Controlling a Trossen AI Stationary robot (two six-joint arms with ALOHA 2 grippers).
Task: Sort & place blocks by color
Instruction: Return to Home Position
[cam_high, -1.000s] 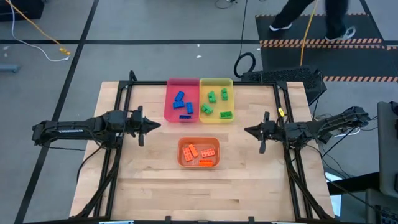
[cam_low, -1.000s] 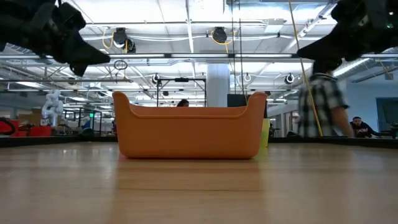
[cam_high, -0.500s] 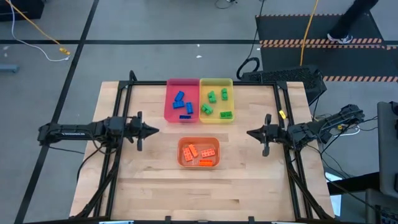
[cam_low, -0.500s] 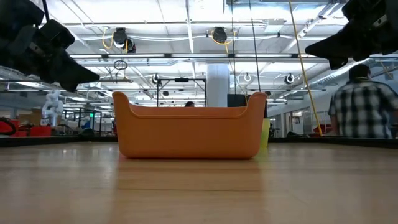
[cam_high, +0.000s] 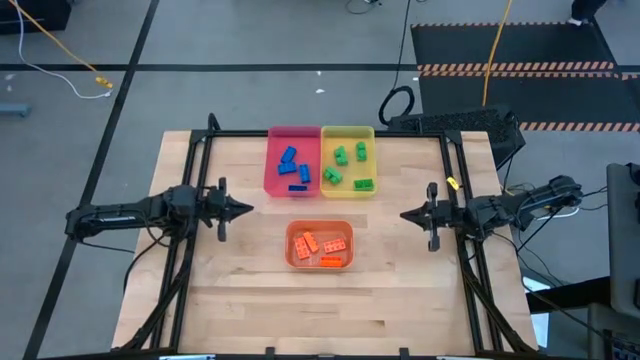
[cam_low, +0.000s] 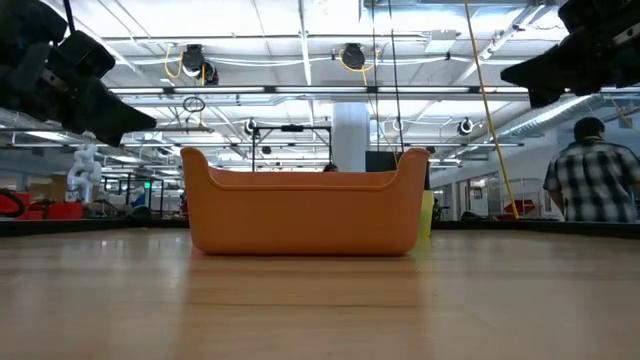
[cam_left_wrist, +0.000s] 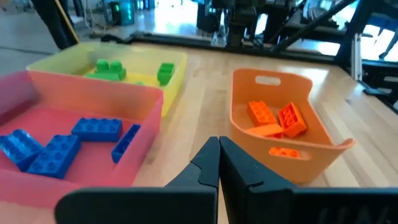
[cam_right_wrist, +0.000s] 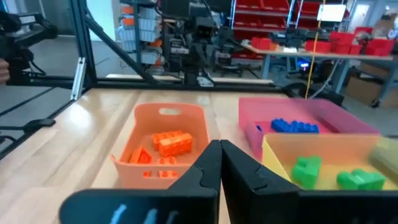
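At the far edge of the wooden surface (cam_high: 250, 300), we see the blue blocks (cam_high: 293, 168) lying in the pink tray (cam_high: 271, 150). The green blocks (cam_high: 348, 166) lie in the yellow tray (cam_high: 371, 140), which touches the pink one on its right side. We find the orange blocks (cam_high: 322, 247) in the orange tray (cam_high: 292, 232), which stands apart from the other two, nearer the middle of the surface. We see no block lying loose on the wood.

We place the left gripper (cam_high: 248, 209) above the left part of the surface, pointing inward, well apart from the pink tray and the orange tray. Its fingers are pressed together with nothing between them. The right gripper (cam_high: 403, 214) hangs opposite it above the right part, also pointing inward, fingers likewise closed on nothing. From table height we see both arms up in the air, clear of the wood. Beyond the surface a person (cam_low: 595, 185) in a checked shirt stands in the room.
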